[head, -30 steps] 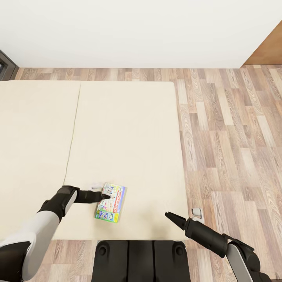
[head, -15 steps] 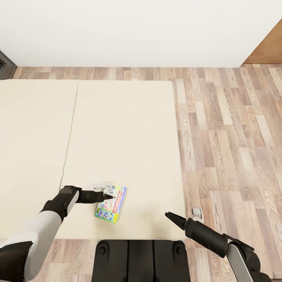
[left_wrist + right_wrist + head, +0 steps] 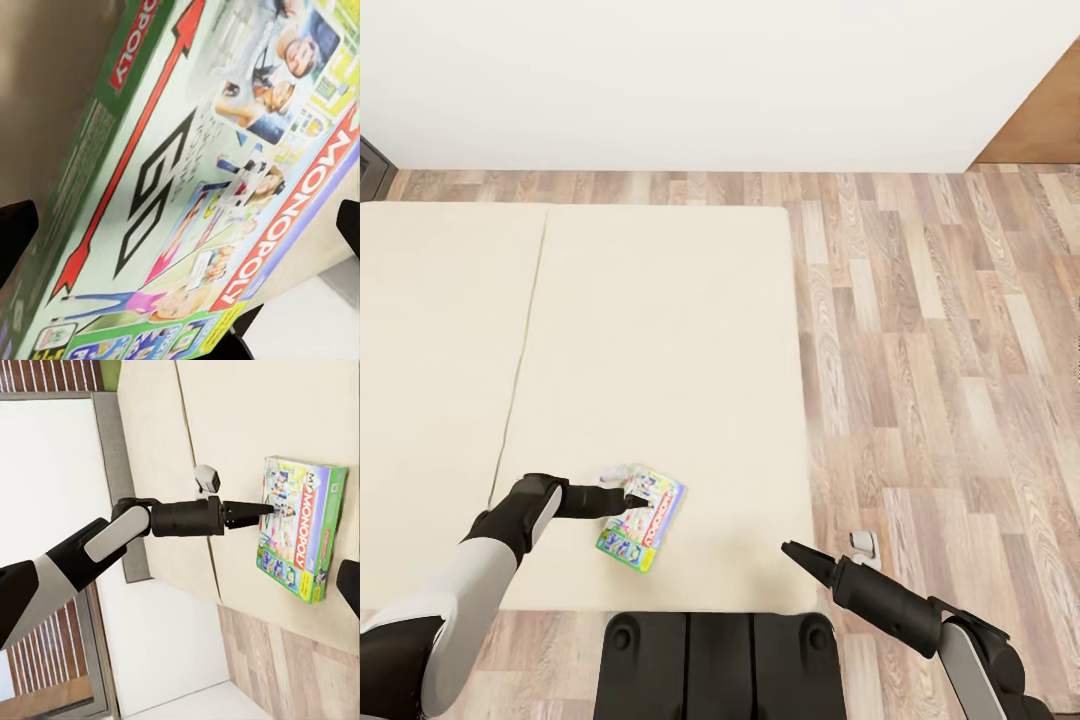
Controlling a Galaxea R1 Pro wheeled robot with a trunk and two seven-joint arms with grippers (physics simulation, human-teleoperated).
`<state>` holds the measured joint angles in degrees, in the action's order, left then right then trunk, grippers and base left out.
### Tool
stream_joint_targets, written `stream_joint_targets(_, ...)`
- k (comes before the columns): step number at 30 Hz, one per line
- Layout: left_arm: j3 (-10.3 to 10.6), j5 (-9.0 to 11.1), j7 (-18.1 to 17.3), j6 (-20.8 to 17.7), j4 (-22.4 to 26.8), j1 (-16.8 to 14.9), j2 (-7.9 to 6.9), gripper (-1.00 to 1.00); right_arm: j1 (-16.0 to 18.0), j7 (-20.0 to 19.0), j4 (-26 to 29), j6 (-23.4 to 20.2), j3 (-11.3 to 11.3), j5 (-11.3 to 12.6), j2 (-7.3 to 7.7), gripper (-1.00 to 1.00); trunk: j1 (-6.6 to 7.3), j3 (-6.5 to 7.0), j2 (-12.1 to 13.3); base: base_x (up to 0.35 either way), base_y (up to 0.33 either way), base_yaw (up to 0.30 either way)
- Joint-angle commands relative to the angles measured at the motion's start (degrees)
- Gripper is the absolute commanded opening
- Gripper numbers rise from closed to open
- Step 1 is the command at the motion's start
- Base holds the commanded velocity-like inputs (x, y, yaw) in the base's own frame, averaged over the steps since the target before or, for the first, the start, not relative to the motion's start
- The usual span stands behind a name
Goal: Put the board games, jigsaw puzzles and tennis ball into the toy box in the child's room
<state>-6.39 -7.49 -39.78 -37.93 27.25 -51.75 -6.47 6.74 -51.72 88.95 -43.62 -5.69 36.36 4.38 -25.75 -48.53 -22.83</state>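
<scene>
1. Reaching across the bed, the left gripper has its fingertips at the upper left part of the Monopoly box. In the left wrist view, the fingers point at the box with their tips wide apart; they do not pinch its edge.
2. That box lies near the front edge of the mattress, just right of the left gripper, tilted a little, its long axis running roughly away from the robot. The left wrist view looks close on its lid.
3. By my judgement the left arm is the nearer one by far.
4. The right gripper hangs off the bed's front right corner, well apart from the box; its opening is unclear.
</scene>
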Motion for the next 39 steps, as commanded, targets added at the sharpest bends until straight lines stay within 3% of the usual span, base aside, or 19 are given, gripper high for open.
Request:
stream_joint_targets(1,-0.46,-0.60,-0.48,-0.38,0.08,-0.01,0.06,1.00,0.02,-0.05,0.00,-0.32,-0.02,0.20,0.01,1.00,-0.03,-0.06,-0.09,0.000,-0.125,0.000)
stream_joint_targets(39,-0.48,-0.52,-0.48,-0.54,0.08,-0.01,0.49,1.00,0.02,-0.13,0.00,-0.32,-0.02,0.20,0.01,1.00,-0.03,-0.06,-0.09,-0.007,-0.142,0.000)
